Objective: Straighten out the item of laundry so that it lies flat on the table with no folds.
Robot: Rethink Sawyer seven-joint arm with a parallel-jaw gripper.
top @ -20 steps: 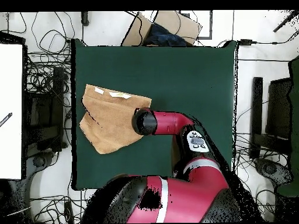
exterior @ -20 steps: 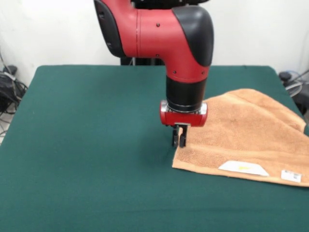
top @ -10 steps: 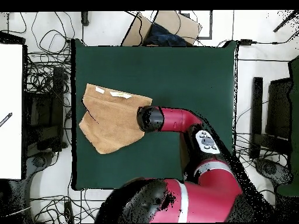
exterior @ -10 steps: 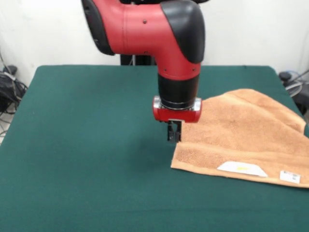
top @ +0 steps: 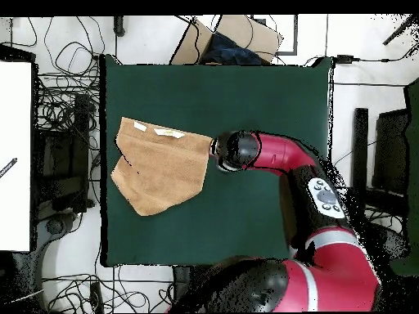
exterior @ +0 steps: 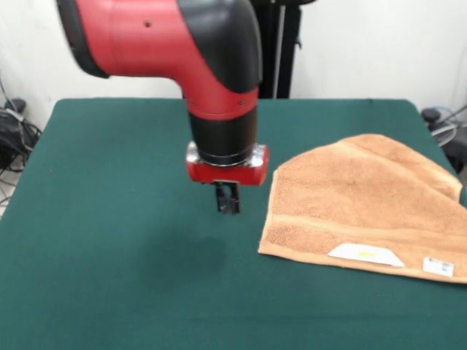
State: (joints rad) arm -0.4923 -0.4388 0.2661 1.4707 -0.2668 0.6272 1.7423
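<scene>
Tan terry, the towel (exterior: 361, 208) lies on the green table (exterior: 117, 219) toward one side edge, with its two white tags (exterior: 366, 254) along the front-view near border; in the overhead view it sits at the picture's left (top: 159, 166). You can see that it is not yet flat: one far corner is turned over the body of the cloth, leaving a diagonal fold line and an irregular, five-sided outline instead of a square. Note what has changed over the last second. The gripper (exterior: 228, 198), which then stood at the towel's inner edge, right at the cloth, has risen and travelled sideways toward the middle of the table; it now hangs above bare green, clear of the towel and holding nothing. Its two fingers look pressed close together, with no visible gap and no fabric between them. The inner edge of the towel rests about where it did, so the withdrawal has carried no cloth along. Read this as the end of one pull, not the end of the task: the corner fold remains. You would judge that a further grasp, probably at the folded corner or the edge beside it, is needed to draw that flap outward and open it.
</scene>
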